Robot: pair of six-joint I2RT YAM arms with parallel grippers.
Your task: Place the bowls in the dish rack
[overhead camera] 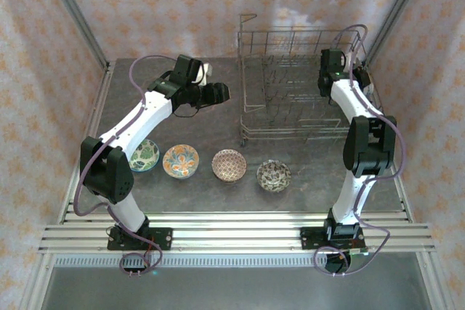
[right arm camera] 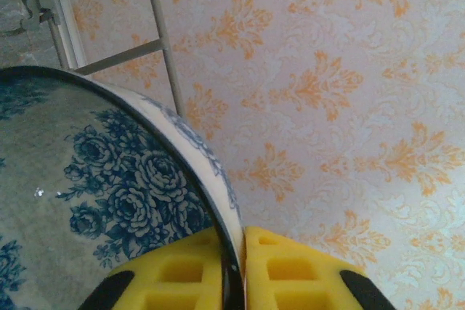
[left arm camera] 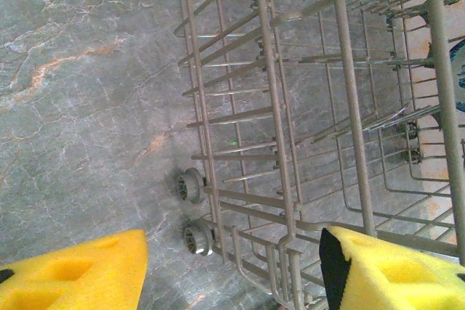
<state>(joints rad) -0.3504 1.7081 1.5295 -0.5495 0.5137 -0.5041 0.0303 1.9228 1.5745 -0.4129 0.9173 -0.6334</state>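
Right wrist: right jaws clamp blue-white bowl [right arm camera: 94,194] rim (top ext.: R arm [overhead camera: 357,149] at dish rack [overhead camera: 287,99]); left jaws wide.

Top external: fixed high at the near edge, facing down and toward the far side across the table [overhead camera: 218,117]. It takes in the whole dish rack [overhead camera: 294,99] and the patterned wall [overhead camera: 182,5].

Left wrist: close, looking down on the rack's left side and the tabletop. Both also lie in the top view.

Right wrist: very close on a blue-white bowl [right arm camera: 94,179], facing the same wall.
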